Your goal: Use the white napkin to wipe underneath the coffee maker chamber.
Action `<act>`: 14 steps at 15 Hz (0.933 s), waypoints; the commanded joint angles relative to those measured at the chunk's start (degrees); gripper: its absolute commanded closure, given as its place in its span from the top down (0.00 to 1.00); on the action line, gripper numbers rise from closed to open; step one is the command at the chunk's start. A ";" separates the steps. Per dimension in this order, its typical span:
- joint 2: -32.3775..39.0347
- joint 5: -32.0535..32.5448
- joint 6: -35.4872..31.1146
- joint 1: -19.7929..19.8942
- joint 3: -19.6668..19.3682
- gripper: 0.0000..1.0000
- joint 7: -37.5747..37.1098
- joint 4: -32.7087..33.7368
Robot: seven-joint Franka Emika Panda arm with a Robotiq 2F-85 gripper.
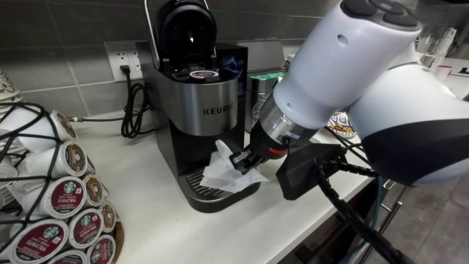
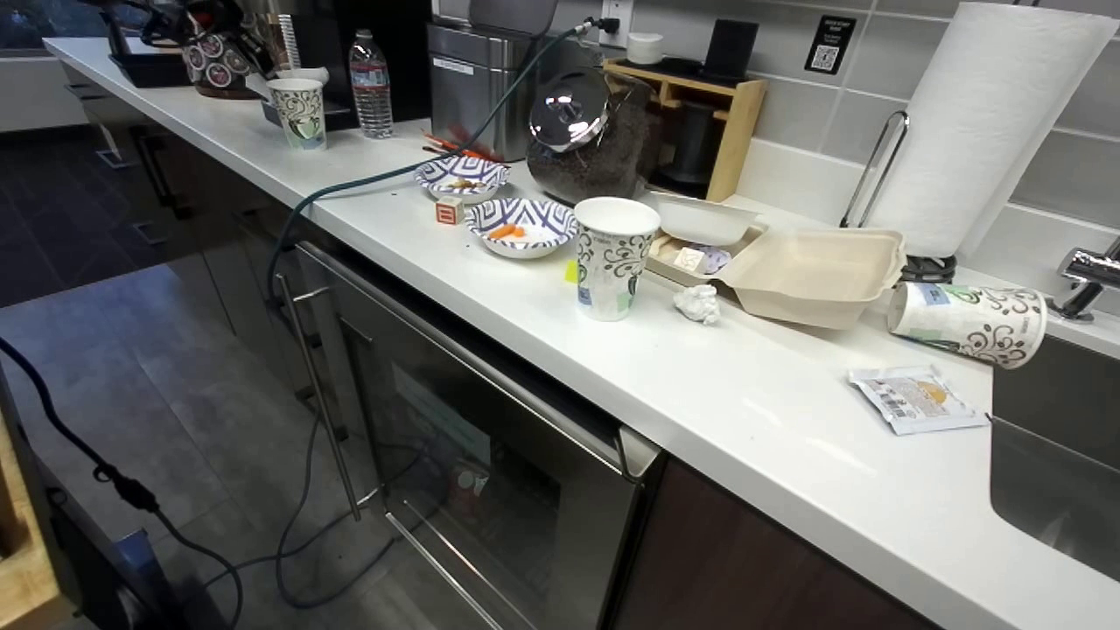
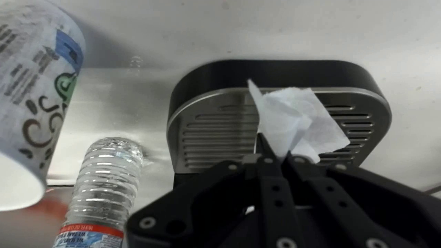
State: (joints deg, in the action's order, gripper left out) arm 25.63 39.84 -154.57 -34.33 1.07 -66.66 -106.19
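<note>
The claw (image 1: pixel 238 163) is pinching the white napkin (image 1: pixel 221 172) over the slotted tray (image 3: pixel 220 137) at the bottom of the coffee maker (image 1: pixel 205 106), so grabbing and reaching are looking done. Wiping is probably left, and nothing is showing which spots are clean. Apart from the tray, a water bottle (image 3: pixel 103 186) and then a paper cup (image 3: pixel 39 82) are standing, maybe risking bumps.

A sink (image 2: pixel 1054 398), faucet (image 2: pixel 1090 273) and coffee maker (image 1: pixel 196 110) mark a kitchen.

Open counter (image 1: pixel 141 190) between coffee pods (image 1: pixel 67 197) and coffee maker (image 1: pixel 203 104); bottle (image 3: pixel 105 187), cup (image 3: pixel 38 100) crowd opposite side.
</note>
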 commanded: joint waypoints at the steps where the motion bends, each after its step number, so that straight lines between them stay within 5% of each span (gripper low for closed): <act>1: 3.95 1.26 -3.19 -1.03 -0.66 0.01 -2.43 2.15; 6: 3.67 -1.10 -1.76 -0.66 -0.45 0.01 -0.49 1.60; 14: 11.16 2.39 -1.75 -5.16 -1.76 0.01 1.63 13.85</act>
State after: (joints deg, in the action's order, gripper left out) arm 32.37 41.81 -156.33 -38.09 -0.47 -66.72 -97.99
